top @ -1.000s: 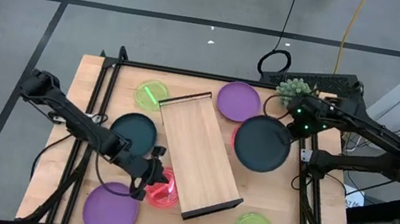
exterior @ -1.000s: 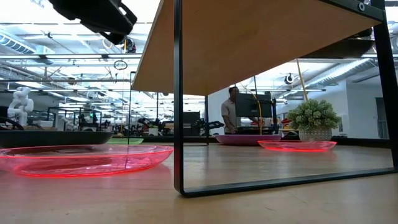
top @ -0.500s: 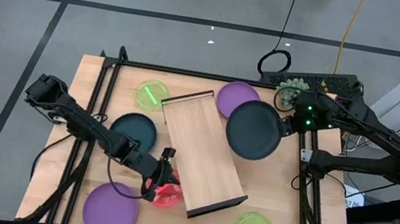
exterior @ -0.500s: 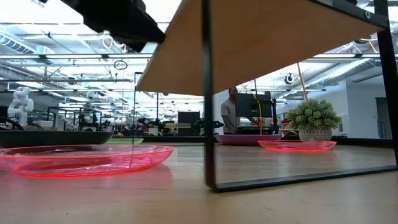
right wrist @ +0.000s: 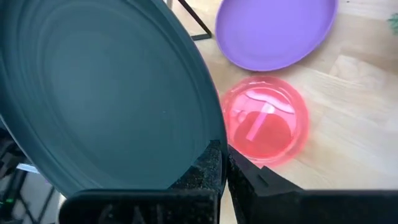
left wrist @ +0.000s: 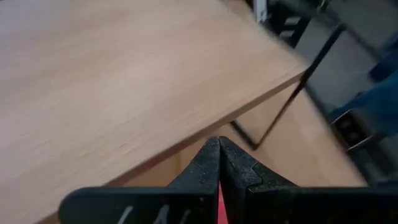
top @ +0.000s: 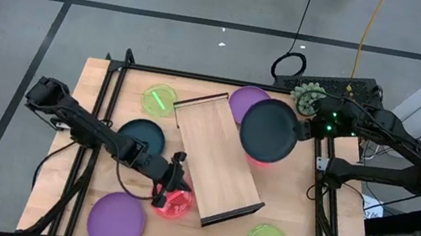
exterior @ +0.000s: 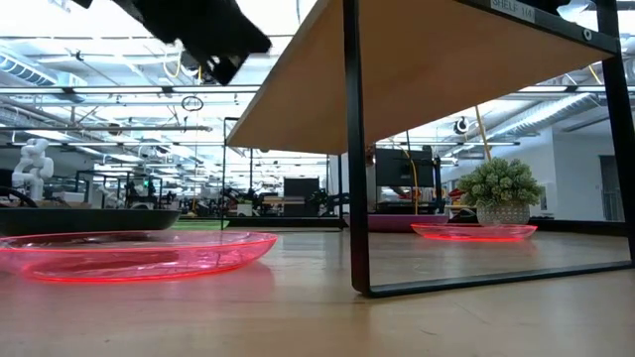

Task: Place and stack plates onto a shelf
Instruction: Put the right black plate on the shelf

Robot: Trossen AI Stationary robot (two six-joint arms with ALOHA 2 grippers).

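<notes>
Teal plate (top: 268, 132) hanging pinched by right gripper (top: 303, 131) beside shelf (top: 216, 160); thin rim grip risking slipping; left gripper (top: 170, 186) closed, empty.

On the dark metal top rail of the light-wood shelf (exterior: 516, 9), seen from table height, a small pale label reads roughly "SHELF" followed by a few characters too small to make out. No other text, brand, number or sign can be read in any view.

Wooden table (top: 85, 107) – bare-topped shelf (top: 214, 163) askew; purple, green, pink, teal plates around it
</notes>
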